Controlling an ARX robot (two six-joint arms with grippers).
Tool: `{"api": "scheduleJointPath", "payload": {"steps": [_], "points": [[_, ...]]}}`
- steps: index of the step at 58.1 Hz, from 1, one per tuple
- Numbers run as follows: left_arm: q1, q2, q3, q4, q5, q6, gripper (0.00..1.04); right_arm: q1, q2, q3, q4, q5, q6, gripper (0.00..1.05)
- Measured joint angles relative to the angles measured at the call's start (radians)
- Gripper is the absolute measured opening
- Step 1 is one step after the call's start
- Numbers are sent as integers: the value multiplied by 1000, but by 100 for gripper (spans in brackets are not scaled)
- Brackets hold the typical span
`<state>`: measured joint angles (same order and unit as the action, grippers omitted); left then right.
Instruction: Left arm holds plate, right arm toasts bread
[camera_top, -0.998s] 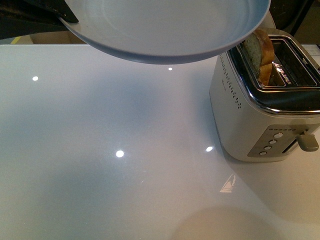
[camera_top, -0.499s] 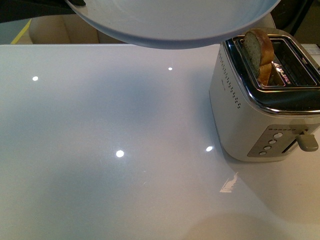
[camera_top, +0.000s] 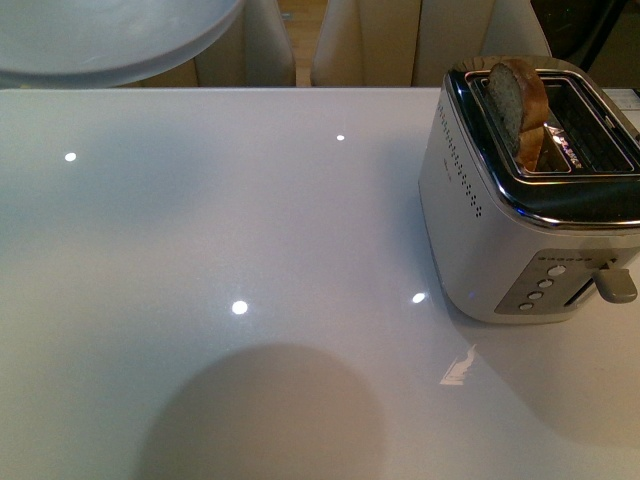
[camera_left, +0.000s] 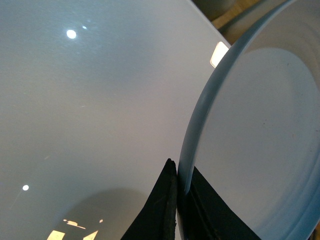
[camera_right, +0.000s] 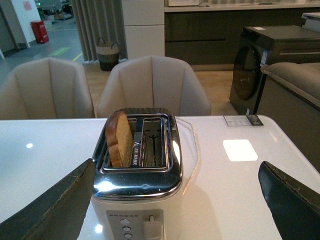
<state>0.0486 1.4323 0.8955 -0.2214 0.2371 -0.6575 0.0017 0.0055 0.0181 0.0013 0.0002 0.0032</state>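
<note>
The pale grey-blue plate (camera_top: 100, 35) hangs above the table's far left corner in the front view. In the left wrist view my left gripper (camera_left: 182, 172) is shut on the rim of the plate (camera_left: 260, 125), one dark finger (camera_left: 162, 205) on each face. The bread (camera_top: 515, 100) stands upright in the left slot of the cream and chrome toaster (camera_top: 500, 230), its top sticking out. In the right wrist view my right gripper (camera_right: 176, 167) is open, its fingers (camera_right: 55, 205) spread wide on either side of the toaster (camera_right: 135, 200), above its front end. The bread (camera_right: 119, 140) shows there too.
The toaster's lever (camera_top: 617, 284) and a row of buttons (camera_top: 540, 290) face the front. The white glossy table (camera_top: 250, 250) carries a round shadow near its front edge. Beige chairs (camera_right: 152, 85) stand behind the table, and a dark appliance (camera_right: 270, 60) stands further back.
The plate has moved left and away from above the toaster, now at the front view's top left corner. Its shadow on the table has shifted left. The bread and toaster have not moved.
</note>
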Motion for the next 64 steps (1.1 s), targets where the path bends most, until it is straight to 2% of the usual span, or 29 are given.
{"api": "scheduleJointPath", "payload": {"steps": [5, 20, 39, 64], "points": [[98, 85, -48, 81, 31, 65, 3, 0, 0, 0, 0, 0, 0, 96], [188, 276, -131, 247, 66, 140, 3, 0, 0, 0, 0, 0, 0, 96], [194, 511, -166, 461, 72, 147, 3, 0, 0, 0, 0, 0, 0, 96], [187, 752, -165, 623, 67, 140, 3, 0, 0, 0, 0, 0, 0, 96]]}}
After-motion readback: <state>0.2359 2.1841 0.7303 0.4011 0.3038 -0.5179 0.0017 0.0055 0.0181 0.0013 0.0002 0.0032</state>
